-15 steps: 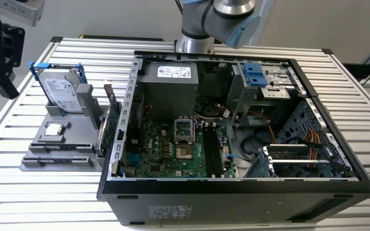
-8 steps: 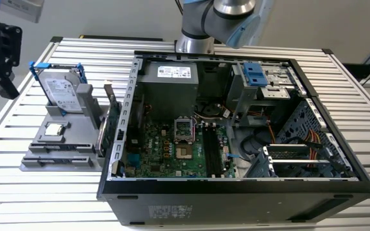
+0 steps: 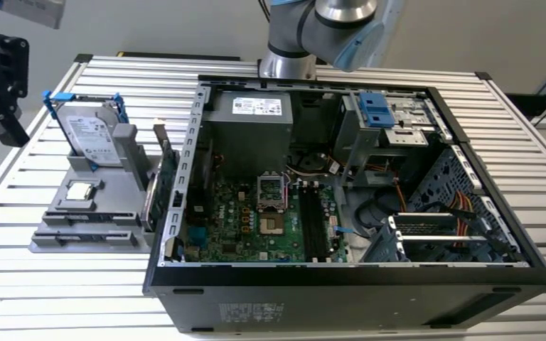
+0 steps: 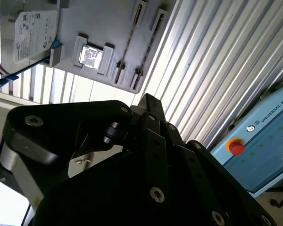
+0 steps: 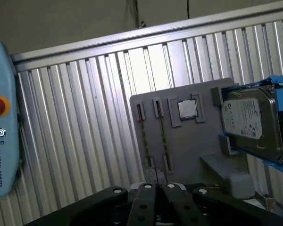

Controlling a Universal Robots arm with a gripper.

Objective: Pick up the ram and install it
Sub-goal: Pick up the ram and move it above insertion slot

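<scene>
Gripper [image 3: 6,128] hangs clear of the grey holder [image 5: 188,141], jaws shut; the thin ram [image 5: 162,136] sits edge-up in it, so a skewed descent could miss.

My exterior view looks steeply down from high on the near side. It takes in the whole open computer case [image 3: 349,288] on the slatted table [image 3: 55,291], with the arm's base [image 3: 287,67] at the far edge and the grey parts tray [image 3: 88,238] on the exterior view's left. Both wrist views look down from well above onto that tray [image 5: 188,136] [image 4: 104,33] and its hard drive [image 5: 252,117] [image 4: 33,28], one turned nearly about from the other. All three views share the tray and drive.
</scene>
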